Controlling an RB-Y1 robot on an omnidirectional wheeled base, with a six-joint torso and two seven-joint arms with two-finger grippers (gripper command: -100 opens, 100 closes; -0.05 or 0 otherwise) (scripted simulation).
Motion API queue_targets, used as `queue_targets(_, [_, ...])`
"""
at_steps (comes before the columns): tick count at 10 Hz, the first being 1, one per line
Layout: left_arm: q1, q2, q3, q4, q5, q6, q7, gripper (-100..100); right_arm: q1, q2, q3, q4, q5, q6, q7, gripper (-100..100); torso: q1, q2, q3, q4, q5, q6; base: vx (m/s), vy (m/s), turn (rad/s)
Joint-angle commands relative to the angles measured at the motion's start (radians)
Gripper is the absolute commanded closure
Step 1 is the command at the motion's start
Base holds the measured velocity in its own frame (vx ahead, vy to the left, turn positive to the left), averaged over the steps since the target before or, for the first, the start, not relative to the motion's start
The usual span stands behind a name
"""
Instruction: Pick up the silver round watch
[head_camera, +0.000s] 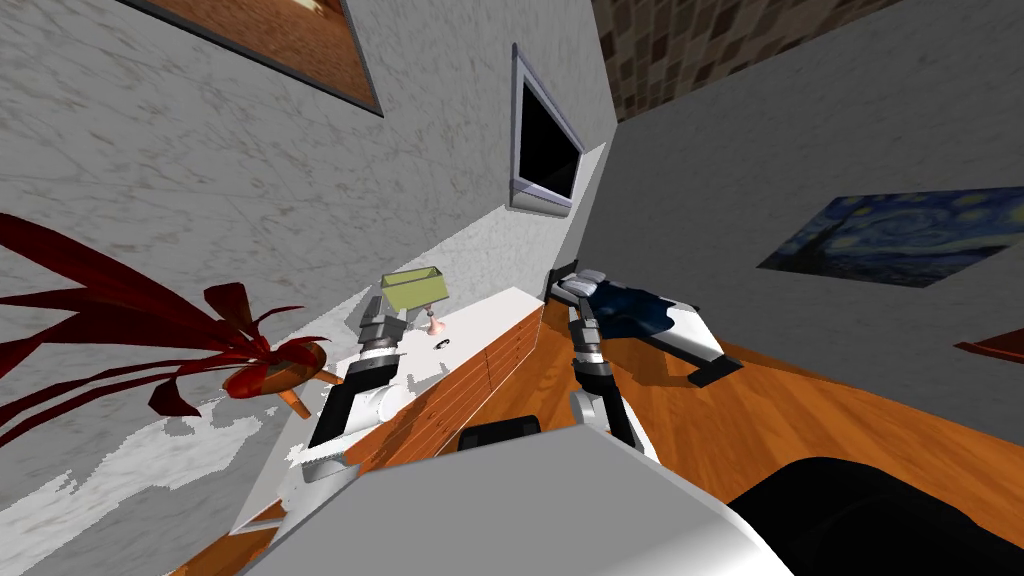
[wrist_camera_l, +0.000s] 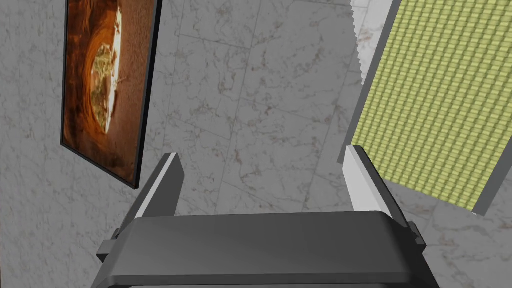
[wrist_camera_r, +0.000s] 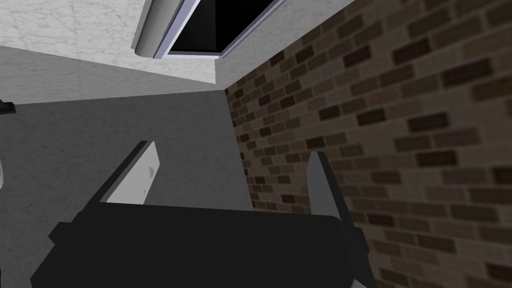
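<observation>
Watch (head_camera: 441, 342): a small dark ring shape, lying flat on the white top of the dresser (head_camera: 495, 312), just beside the pink foot of the lamp (head_camera: 434, 325). It is too small to read its colour or face.

Left gripper (wrist_camera_l: 263, 156): released, blades spread wide, nothing between them. The hand is raised above the dresser top and aimed at the marbled wall. The yellow-green lampshade (wrist_camera_l: 435, 110) stands close beside one finger (wrist_camera_l: 357, 175). The watch lies lower than the hand and apart from it, on the far side of the lamp's foot.

Judgement: this is a pre-grasp hover. The height likely gives clearance from the shade while the hand lines up.

Right gripper (wrist_camera_r: 232, 150): also released and empty, held up over the floor toward the bed, probably parked out of the way.

Risk: coming down this near the lamp could clip the shade or foot. A thin, flat watch calls for fingertips right at the surface.
</observation>
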Motion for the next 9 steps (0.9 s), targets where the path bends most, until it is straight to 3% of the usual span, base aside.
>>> queue_targets(1, [-0.047,0.020,0.022,0.050,0.050,0.047,0.015,-100,0.000,0.000,0.000,0.000,0.000,0.000,0.000,0,0.000,0.000,0.000,0.000,0.000,0.000,-0.024,0.017,-0.157])
queue_targets(2, [-0.047,0.020,0.022,0.072,0.055,0.047,0.015,-100,0.000,0.000,0.000,0.000,0.000,0.000,0.000,0,0.000,0.000,0.000,0.000,0.000,0.000,-0.020,0.016,-0.070])
queue_targets(3, [-0.078,0.031,0.035,0.105,0.092,0.075,0.024,-100,0.000,0.000,0.000,0.000,0.000,0.000,0.000,0,0.000,0.000,0.000,0.000,0.000,-0.001,-0.024,0.022,-0.108])
queue_targets(4, [-0.078,0.031,0.035,0.123,0.092,0.075,0.024,-100,0.000,0.000,0.000,0.000,0.000,0.000,0.000,0,0.001,0.000,0.000,0.000,0.000,0.000,-0.018,0.020,-0.047])
queue_targets(5, [-0.110,0.042,0.047,0.158,0.130,0.104,0.033,-100,0.000,0.000,0.000,0.000,0.000,0.000,0.000,0,0.001,0.000,0.000,0.000,0.000,-0.001,-0.019,0.022,-0.098])
queue_targets(6, [-0.110,0.042,0.047,0.176,0.130,0.104,0.033,-100,0.000,0.000,0.000,0.000,0.000,0.000,0.000,0,0.001,0.000,0.000,0.000,0.000,0.000,-0.016,0.020,-0.065])
queue_targets(7, [-0.142,0.053,0.060,0.207,0.169,0.133,0.042,-100,0.000,0.000,0.000,0.000,0.000,0.000,0.000,0,0.001,0.000,0.000,0.000,0.000,0.000,-0.018,0.021,-0.124])
queue_targets(8, [-0.142,0.053,0.060,0.231,0.169,0.133,0.042,-100,0.000,0.000,0.000,0.000,0.000,0.000,0.000,0,0.001,0.000,0.000,0.000,0.000,0.000,-0.017,0.023,-0.065])
queue_targets(9, [-0.174,0.064,0.073,0.269,0.208,0.163,0.052,-100,0.000,0.000,0.000,0.000,0.000,0.000,0.000,0,0.001,0.000,0.000,0.000,0.000,-0.001,-0.021,0.026,-0.116])
